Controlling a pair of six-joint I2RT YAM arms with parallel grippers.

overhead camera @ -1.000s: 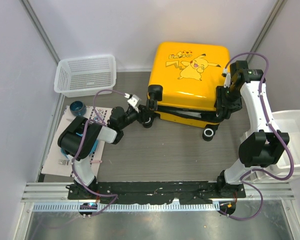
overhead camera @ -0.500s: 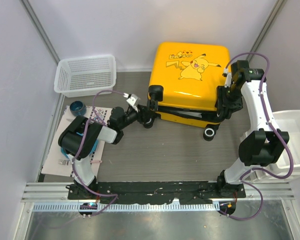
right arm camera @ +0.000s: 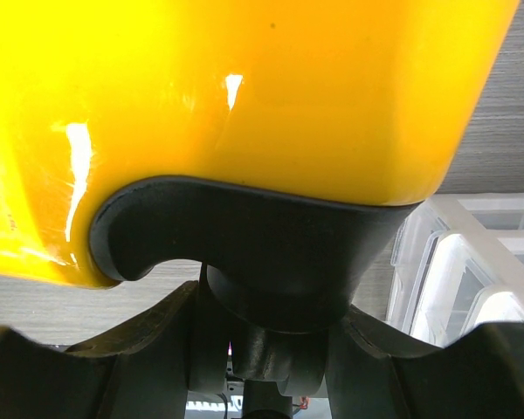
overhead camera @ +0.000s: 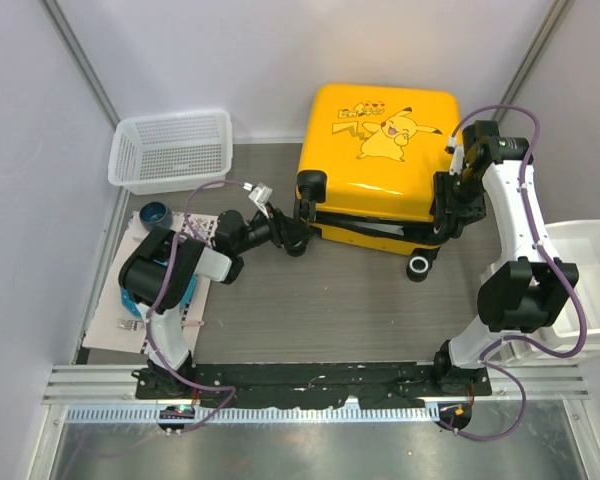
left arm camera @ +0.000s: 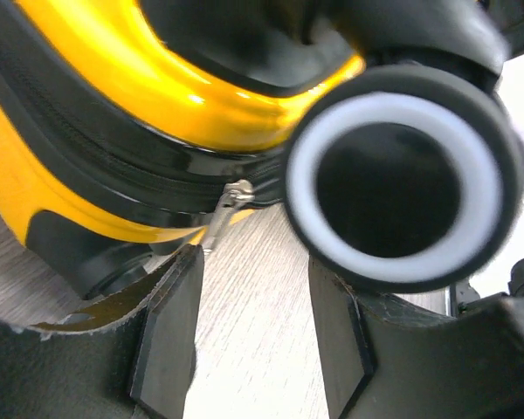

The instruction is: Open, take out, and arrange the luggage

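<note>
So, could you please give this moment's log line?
suitcase: flat | left end effector: open at zip pull | right end effector: gripping wheel mount

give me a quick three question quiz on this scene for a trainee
1. True or false: the luggage lies with its lid swung fully open.
2. In the left wrist view, what small part sits right by the tip of one finger of the open left gripper? A) a metal zip pull B) a padlock C) a cloth strap
3. Which container stands at the far left of the table, to the left of the luggage?

Key: 1. False: the lid is down, cartoon side up. 2. A. 3. The white mesh basket.
</note>
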